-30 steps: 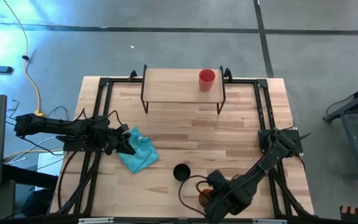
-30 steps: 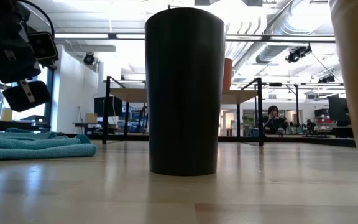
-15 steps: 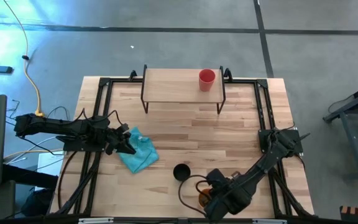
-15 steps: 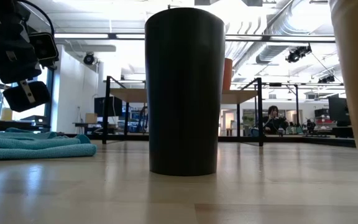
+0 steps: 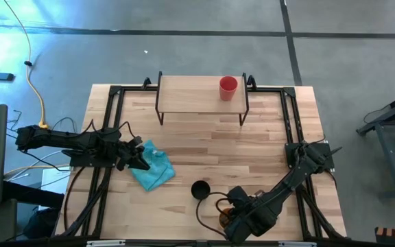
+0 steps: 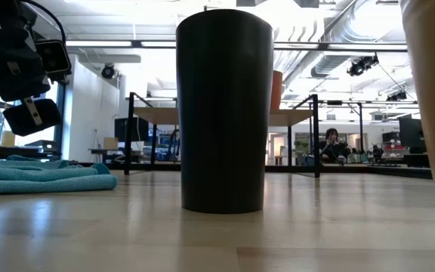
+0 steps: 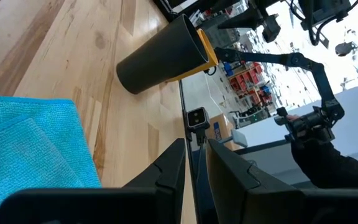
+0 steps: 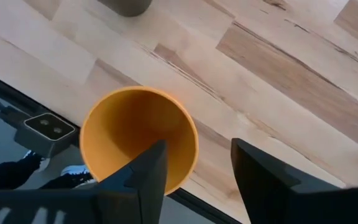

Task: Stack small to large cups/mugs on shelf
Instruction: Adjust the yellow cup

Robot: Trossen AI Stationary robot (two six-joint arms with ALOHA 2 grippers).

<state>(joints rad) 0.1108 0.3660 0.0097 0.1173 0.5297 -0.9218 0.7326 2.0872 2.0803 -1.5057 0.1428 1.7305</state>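
The red cup (image 5: 228, 88) stands upright on the right part of the shelf (image 5: 190, 92). On the table, the black cup (image 5: 199, 189) stands upright by the near edge, filling the middle of the low view (image 6: 223, 109). The yellow-orange cup (image 8: 138, 140) stands upright just right of it, at the near edge. My right gripper (image 8: 197, 149) is open above this cup, one finger over its mouth and one outside its rim; whether they touch it I cannot tell. My left gripper (image 7: 194, 155) is slightly open and hovers over the light blue cloth (image 5: 153, 168) at the table's left.
The blue cloth (image 6: 40, 175) lies crumpled on the table's left half. Black frame rails run along both sides of the table (image 5: 266, 144). The shelf stands on thin black legs at the far edge. Bare wood lies between the shelf and the cups.
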